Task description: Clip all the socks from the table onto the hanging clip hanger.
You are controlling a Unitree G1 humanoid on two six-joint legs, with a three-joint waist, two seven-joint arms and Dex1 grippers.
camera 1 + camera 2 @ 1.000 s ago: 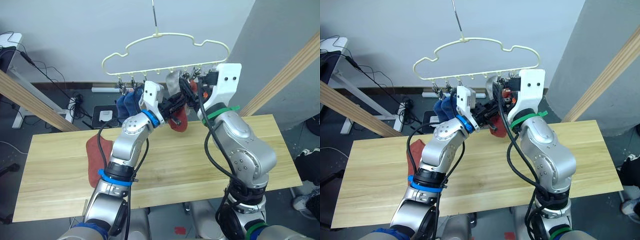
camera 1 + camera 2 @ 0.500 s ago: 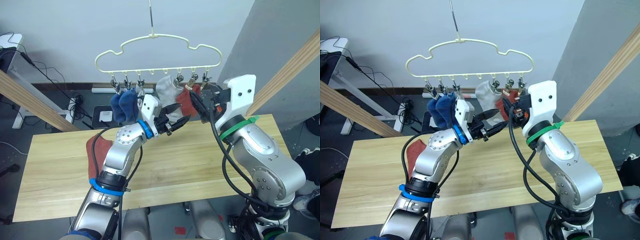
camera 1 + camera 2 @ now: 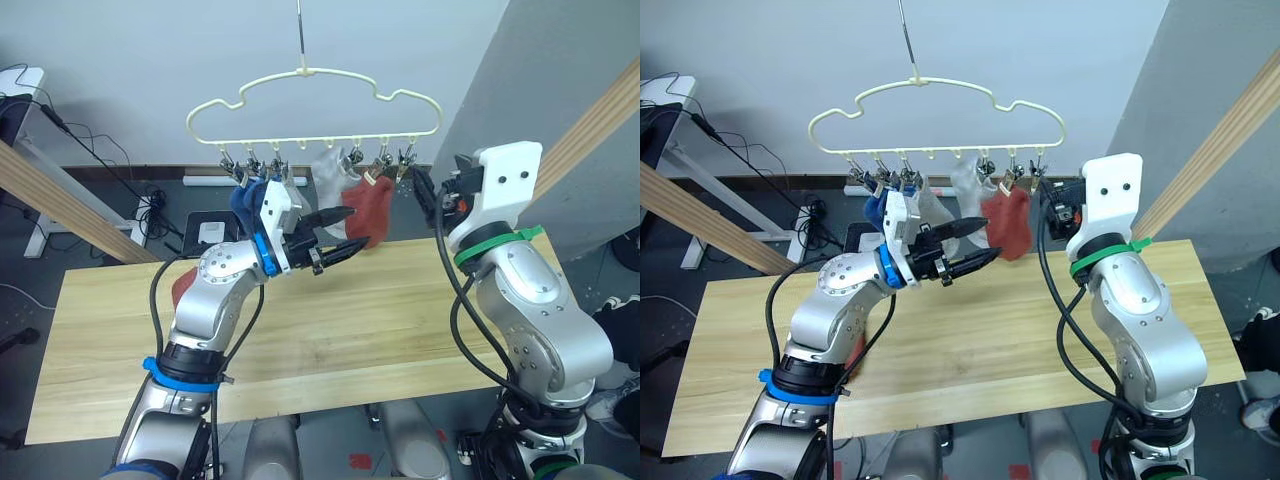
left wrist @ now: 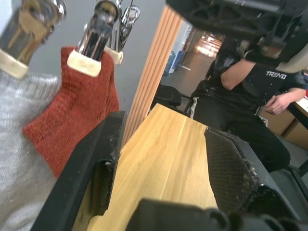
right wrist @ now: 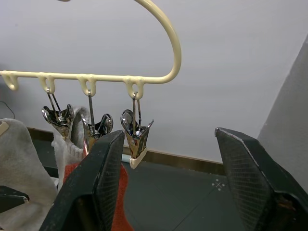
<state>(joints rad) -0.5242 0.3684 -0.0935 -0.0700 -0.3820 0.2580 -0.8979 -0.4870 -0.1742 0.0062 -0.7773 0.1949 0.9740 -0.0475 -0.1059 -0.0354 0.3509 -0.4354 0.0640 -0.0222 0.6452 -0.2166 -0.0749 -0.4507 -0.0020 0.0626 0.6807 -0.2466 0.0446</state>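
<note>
The cream clip hanger [image 3: 310, 80] hangs above the table [image 3: 400, 310]. Two blue socks [image 3: 245, 195] hang from its left clips, a grey sock [image 3: 325, 180] and a rust-red sock [image 3: 372, 212] from clips further right. The rightmost clip [image 5: 136, 139] is empty. Another rust-red sock [image 3: 182, 288] lies on the table, partly hidden behind my left arm. My left gripper [image 3: 352, 228] is open just below and left of the hanging red sock [image 4: 77, 110], holding nothing. My right gripper [image 3: 425, 190] is open beside the hanger's right end, also holding nothing.
Slanted wooden poles stand at the left [image 3: 60, 200] and right [image 3: 590, 120] of the table. Cables and a power strip [image 3: 205, 180] lie on the floor behind. A person in a black shirt [image 4: 250, 82] sits beyond the table's end.
Both grippers were up at the clips with the red sock; the left one has let go and they have drawn apart, left one leftward, right one rightward. The red sock now hangs clipped and the hanger has swung left.
</note>
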